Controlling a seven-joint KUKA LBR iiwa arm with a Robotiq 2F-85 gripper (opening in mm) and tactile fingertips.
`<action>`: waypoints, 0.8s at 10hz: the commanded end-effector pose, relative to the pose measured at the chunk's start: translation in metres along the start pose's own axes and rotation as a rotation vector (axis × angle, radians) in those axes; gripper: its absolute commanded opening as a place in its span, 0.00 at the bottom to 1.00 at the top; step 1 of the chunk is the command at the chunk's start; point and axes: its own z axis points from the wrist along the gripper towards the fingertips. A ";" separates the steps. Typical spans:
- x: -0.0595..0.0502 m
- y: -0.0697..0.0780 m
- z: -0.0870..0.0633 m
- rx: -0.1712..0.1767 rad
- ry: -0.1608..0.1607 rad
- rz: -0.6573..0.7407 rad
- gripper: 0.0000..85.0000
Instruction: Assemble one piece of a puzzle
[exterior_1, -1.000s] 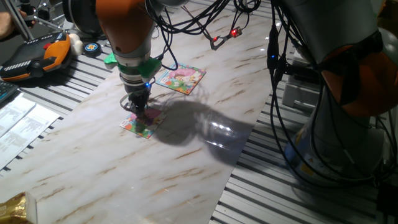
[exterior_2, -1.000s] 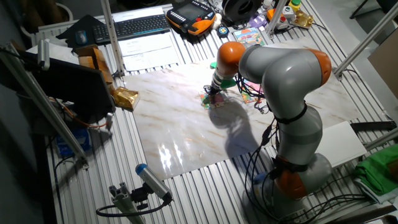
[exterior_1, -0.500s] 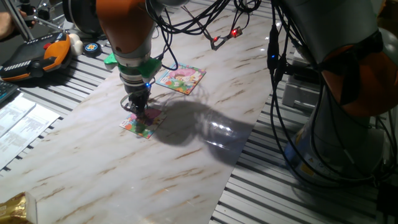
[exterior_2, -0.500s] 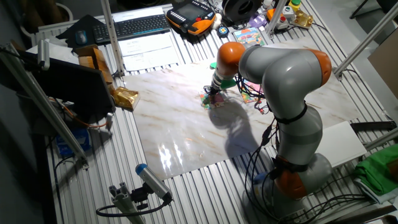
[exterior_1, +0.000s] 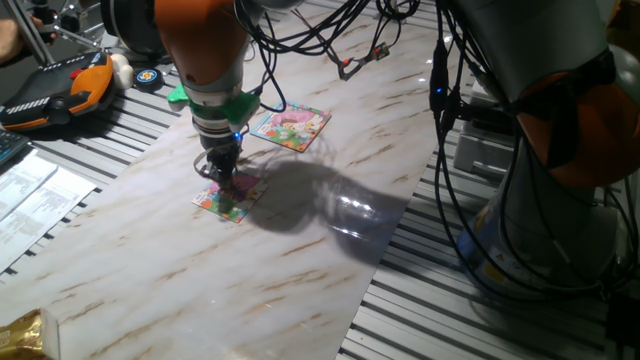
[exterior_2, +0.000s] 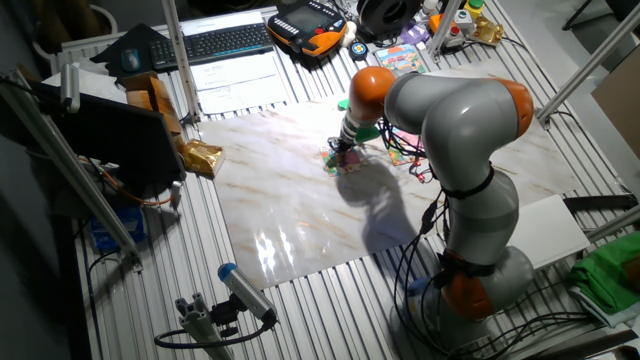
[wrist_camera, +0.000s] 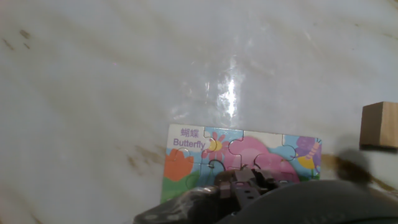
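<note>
The puzzle (exterior_1: 228, 200) is a small square cartoon board on the marble tabletop, with pink, green, yellow and blue patches. The hand view shows its face (wrist_camera: 199, 155) with the word "Butterfly". My gripper (exterior_1: 225, 180) points straight down onto the board's middle; it also shows in the other fixed view (exterior_2: 342, 153). In the hand view the gripper (wrist_camera: 244, 183) has its fingertips close together over the pink patch, with nothing between them. The arm partly hides the contact in the farther fixed view.
A larger square board with a pink centre (exterior_1: 290, 125) lies just behind the puzzle. A small wooden block (wrist_camera: 379, 124) sits to the right of the puzzle. A teach pendant (exterior_1: 60, 90), a keyboard (exterior_2: 225, 40) and a gold bag (exterior_2: 200, 155) lie at the table's edges.
</note>
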 end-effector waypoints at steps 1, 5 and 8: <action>-0.001 0.000 -0.001 0.000 0.000 -0.006 0.01; -0.011 -0.002 -0.004 0.017 0.006 0.011 0.01; -0.012 0.002 0.000 0.019 0.001 0.020 0.01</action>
